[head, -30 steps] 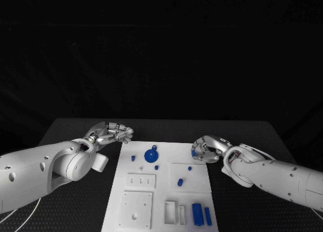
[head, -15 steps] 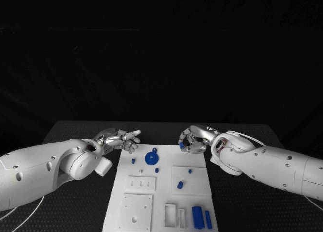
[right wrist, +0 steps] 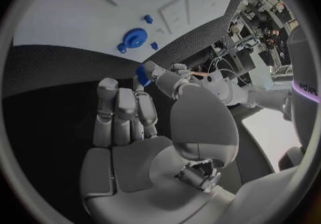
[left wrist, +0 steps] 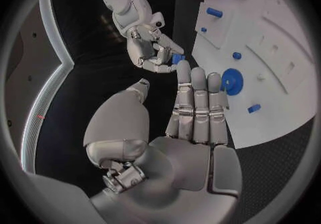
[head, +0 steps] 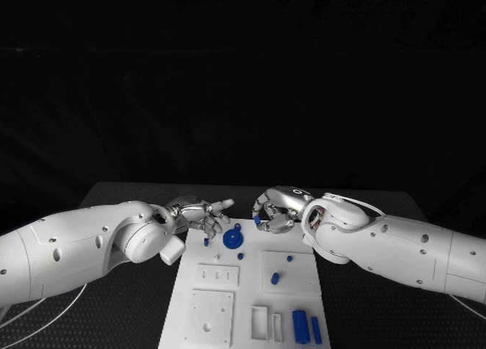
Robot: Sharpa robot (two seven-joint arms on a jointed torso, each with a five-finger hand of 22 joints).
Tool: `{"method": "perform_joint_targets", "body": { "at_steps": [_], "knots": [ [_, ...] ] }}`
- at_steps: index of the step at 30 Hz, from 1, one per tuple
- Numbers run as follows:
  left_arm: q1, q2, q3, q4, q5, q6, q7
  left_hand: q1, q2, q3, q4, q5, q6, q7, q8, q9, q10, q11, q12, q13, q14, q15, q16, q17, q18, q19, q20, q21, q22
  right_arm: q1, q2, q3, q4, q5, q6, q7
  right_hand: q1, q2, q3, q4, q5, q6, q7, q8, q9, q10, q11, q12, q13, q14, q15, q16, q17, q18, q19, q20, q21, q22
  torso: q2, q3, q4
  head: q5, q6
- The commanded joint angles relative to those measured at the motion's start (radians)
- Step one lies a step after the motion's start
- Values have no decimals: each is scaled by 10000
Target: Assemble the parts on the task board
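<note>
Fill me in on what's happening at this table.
The robot is assembling small blue parts on the white task board. Its right hand pinches a small blue part in its fingers above the board's far edge. The left hand hovers close by, holding nothing. A blue gear sits on the board below them.

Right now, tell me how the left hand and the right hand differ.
The right hand pinches a small blue part; the left hand holds nothing. In the left wrist view the right hand's fingers curl in, while the left hand's fingers lie straight, thumb apart. Both hover near the task board's far end, fingertips nearly meeting.
</note>
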Motion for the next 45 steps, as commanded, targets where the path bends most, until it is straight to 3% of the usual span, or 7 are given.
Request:
{"method": "perform_joint_targets", "body": {
  "at_steps": [1,5,11,19,23,30,45],
  "knots": [
    [16,113,2,53,529,141,-288,243,234,-163,-25,2681,122,-63,68,177,-462,140,332,497,-311,76,172,6,-45,-409,-23,253,259,8,162,-1,32,-543,202,-280,-14,-23,81,-11,49,329,-115,225,320,28,-30,38,392,-7,-54,42,12,306,2,-47,58,134,-81,-15,-26,-22,-15],
    [15,145,1,96,668,239,-97,432,675,-715,-491,5339,60,29,224,649,-1167,95,775,1157,-726,196,341,-82,-76,-939,80,446,227,8,335,-1,3,-633,248,-332,-13,-25,110,-17,54,333,-116,224,324,35,-32,45,397,-6,-55,41,8,306,6,-48,60,132,-105,-22,-33,-24,-32],
    [12,149,-1,207,712,648,-47,21,970,-511,-1574,7157,-25,-3,394,1392,-1697,99,1303,1803,-999,276,586,-259,-103,-1269,162,541,179,8,509,-2,-29,-636,286,-344,-16,-29,141,-22,59,336,-117,221,328,40,-32,48,400,1,-55,46,13,306,10,-48,61,131,-96,-35,-24,-107,-61],
    [9,161,-3,374,650,501,-165,-1638,486,416,-2606,7043,-218,3,576,2350,-2688,220,2161,2570,-1927,603,972,-265,-263,-1996,472,141,111,6,660,-3,-78,-662,332,-353,-19,-25,161,-25,64,337,-117,219,330,42,-33,48,401,5,-55,49,16,306,13,-48,62,130,-90,-35,-27,-131,-112],
    [9,153,-3,372,451,486,-374,-2608,-597,1493,-2096,4150,-151,-134,893,3380,-3027,101,3194,3180,-2114,581,1507,-307,-321,-2136,473,55,134,6,696,-4,-108,-673,315,-377,-20,-22,176,-28,68,338,-117,217,332,47,-34,55,406,9,-56,52,19,306,15,-48,63,130,-97,-42,-11,-147,-146],
    [9,185,-5,370,98,420,-731,-2997,-355,1802,-2732,4785,-81,-247,1058,4548,-3338,48,3969,3411,-2295,549,2024,-486,-401,-2230,440,163,191,5,717,-4,-67,-706,215,-391,-23,-21,196,-37,74,341,-118,215,335,55,-35,64,414,16,-57,58,26,306,19,-49,65,129,-98,-30,-16,-137,-163],
    [9,312,-7,306,-476,211,-1425,-3610,555,2221,-4615,5431,-200,-261,1426,4430,-3515,0,4647,3165,-2414,516,2525,-994,-454,-2219,399,326,180,3,688,-4,119,-756,134,-376,-35,-28,240,-55,94,350,-121,210,341,68,-38,77,425,25,-59,64,30,306,32,-50,72,129,-96,-26,-26,-133,-214]
  ]
}}
